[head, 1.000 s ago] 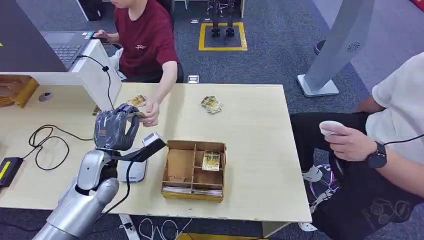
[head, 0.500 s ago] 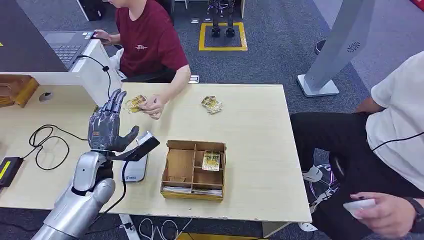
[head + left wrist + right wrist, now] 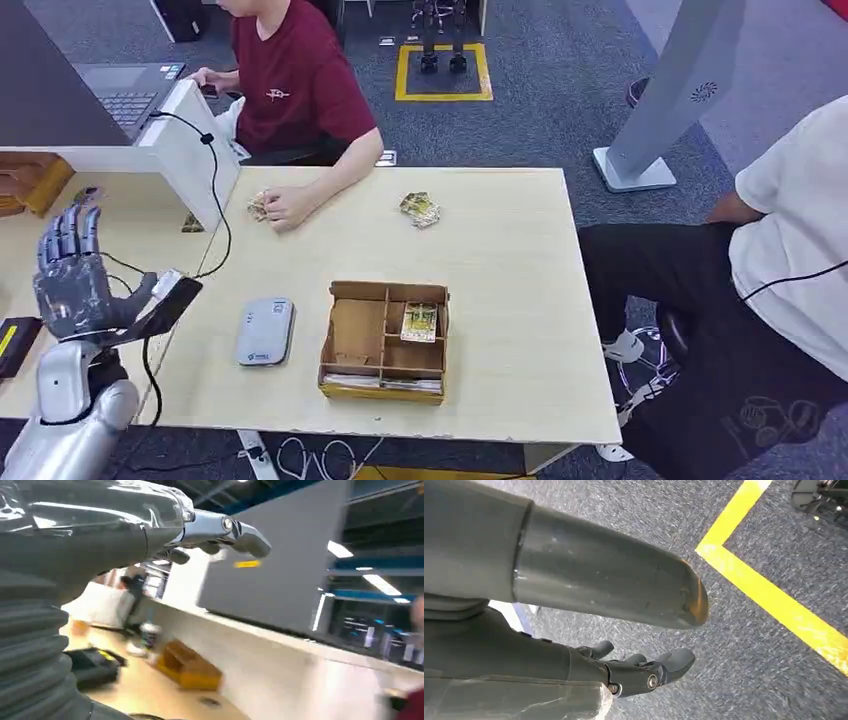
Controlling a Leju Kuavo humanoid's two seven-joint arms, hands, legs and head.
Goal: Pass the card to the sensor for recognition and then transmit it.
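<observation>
My left hand (image 3: 75, 283), dark and glossy on its silver arm, hangs at the near left with fingers spread and nothing in them, while my right hand (image 3: 644, 672) hangs over grey carpet, fingers loosely apart and empty. Just right of it lies the smooth grey rounded card sensor (image 3: 264, 331), then the compartmented brown cardboard box (image 3: 385, 342) with one printed card (image 3: 420, 322) inside. Farther off, a person's hand (image 3: 285, 207) rests on some of the other glossy cards (image 3: 259, 205); reaching there, I risk snagging the black cable (image 3: 212, 200) or a bad handover.
</observation>
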